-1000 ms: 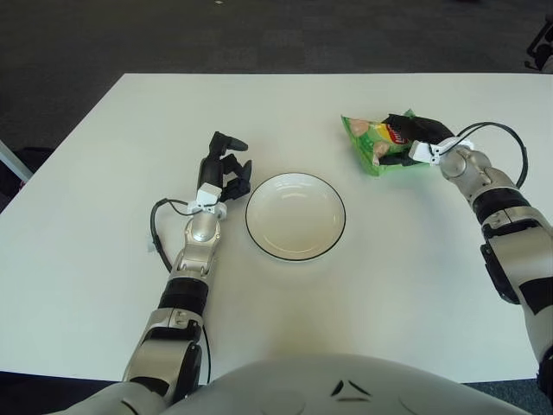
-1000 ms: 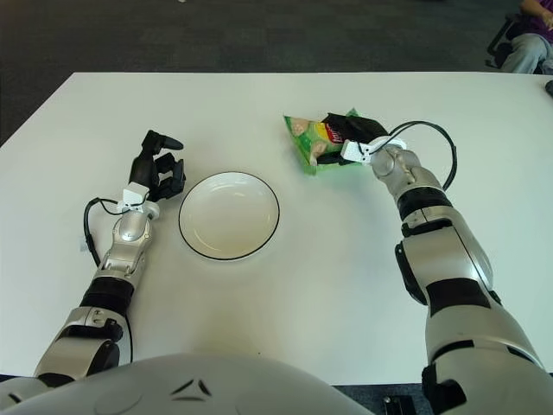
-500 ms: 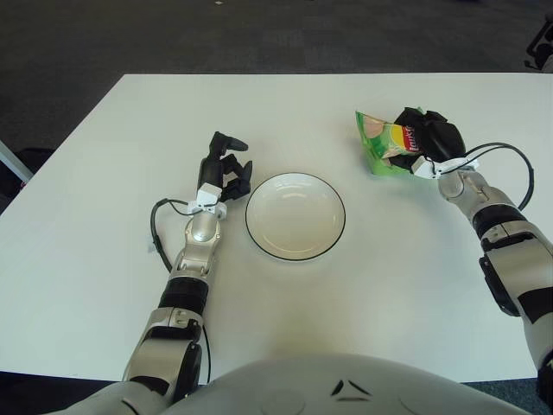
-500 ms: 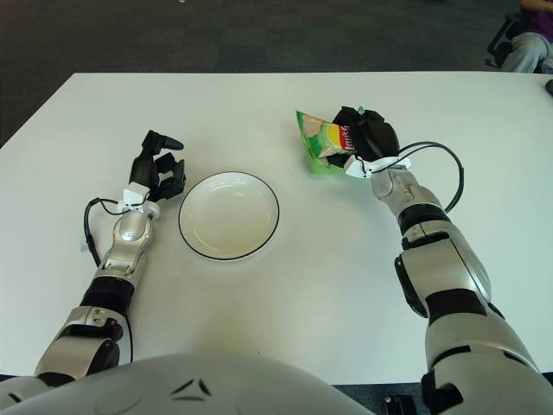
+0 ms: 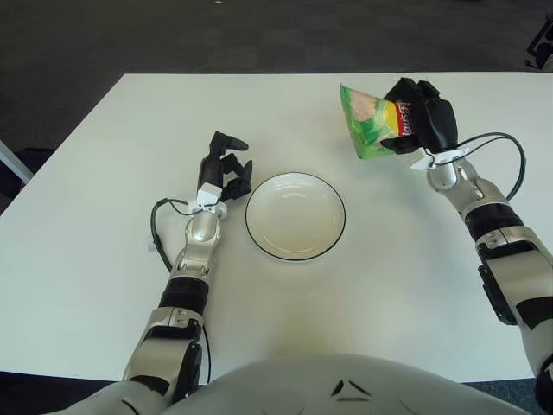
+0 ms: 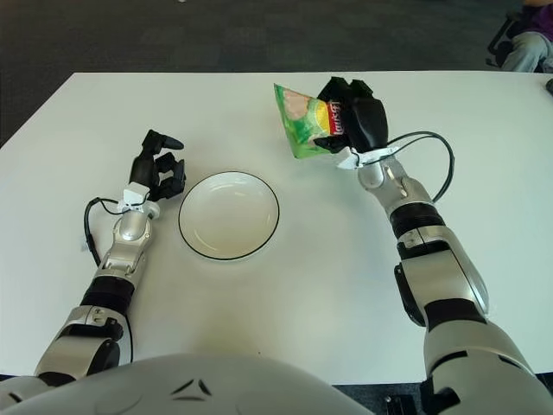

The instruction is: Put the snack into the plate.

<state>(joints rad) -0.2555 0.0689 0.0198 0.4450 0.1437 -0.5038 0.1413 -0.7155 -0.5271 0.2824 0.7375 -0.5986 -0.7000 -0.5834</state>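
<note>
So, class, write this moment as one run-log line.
right hand: shut on snack, lifted off table | left hand: idle beside plate | plate: empty | next: probably carry snack to plate

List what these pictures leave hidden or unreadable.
- Snack bag: its right end is covered by the right hand gripping it, in both eye views.
- Print on the bag: too small to read.
- Left hand, beside the plate: the palm side faces away.
</note>
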